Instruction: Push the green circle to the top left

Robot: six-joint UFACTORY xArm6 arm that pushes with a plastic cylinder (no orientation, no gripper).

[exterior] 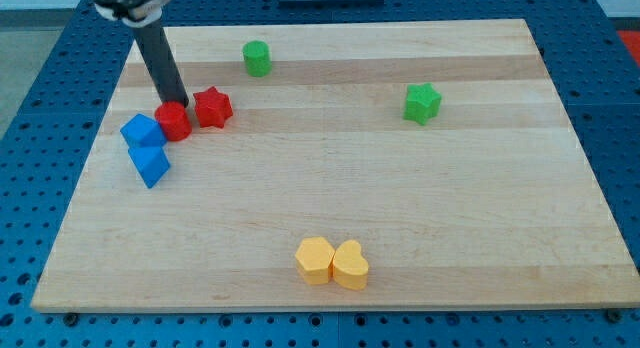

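The green circle (257,58) is a small green cylinder near the view's top, left of centre, on the wooden board (400,208). My tip (178,104) is the lower end of the dark rod at the view's upper left. It stands right behind the red circle (173,121), touching or almost touching it. The tip is below and left of the green circle, well apart from it.
A red star (212,108) sits right of the red circle. Two blue blocks (146,148) lie to its lower left. A green star (422,103) is at the upper right. Two yellow blocks (332,262) sit together near the bottom edge.
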